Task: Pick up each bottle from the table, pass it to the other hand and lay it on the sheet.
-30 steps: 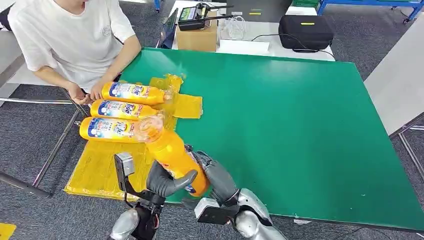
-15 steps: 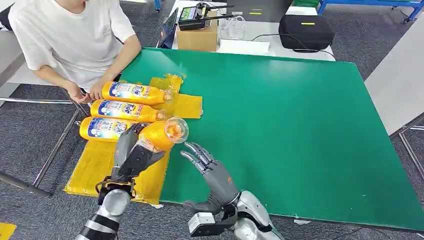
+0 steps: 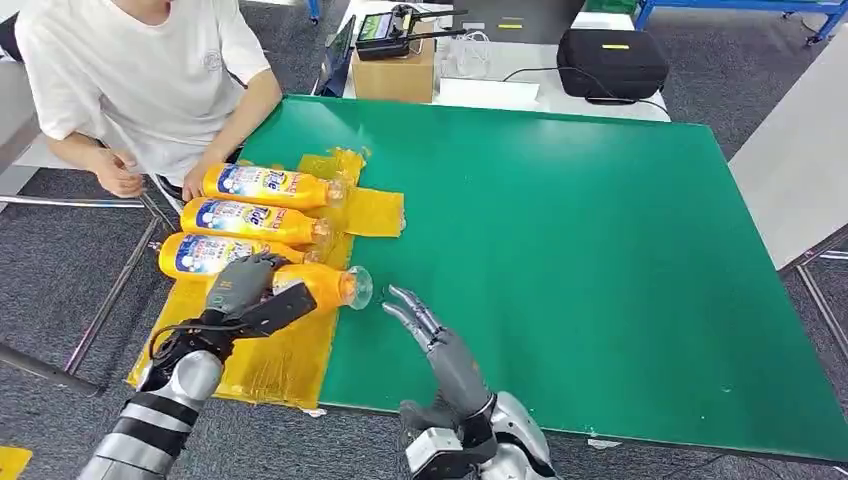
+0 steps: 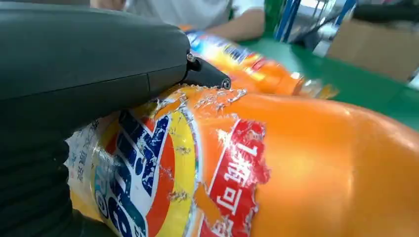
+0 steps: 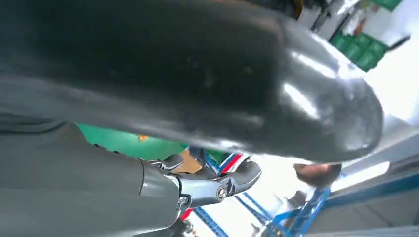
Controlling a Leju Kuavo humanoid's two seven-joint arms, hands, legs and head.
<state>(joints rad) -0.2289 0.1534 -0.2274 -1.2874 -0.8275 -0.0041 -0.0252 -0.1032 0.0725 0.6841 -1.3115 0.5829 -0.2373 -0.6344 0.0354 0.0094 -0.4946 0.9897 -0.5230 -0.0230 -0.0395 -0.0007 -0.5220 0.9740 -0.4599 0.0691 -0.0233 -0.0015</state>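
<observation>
My left hand [image 3: 243, 292] grips a bottle [image 3: 318, 285] lying sideways over the yellow sheet [image 3: 265, 360], just beside three bottles [image 3: 262, 185] already there; whether it touches the sheet, I can't tell. My right hand [image 3: 432, 330] hovers empty, fingers spread, over the green table [image 3: 600, 260].

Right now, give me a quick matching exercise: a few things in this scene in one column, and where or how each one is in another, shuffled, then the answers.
1. left hand
2. right hand
3. black case
4. yellow sheet

A. on the white table beyond the green one
B. open, fingers spread above the green table
C. under the orange bottles
D. holding an orange bottle

Pairs: 1-D, 2-B, 3-A, 4-C
</observation>
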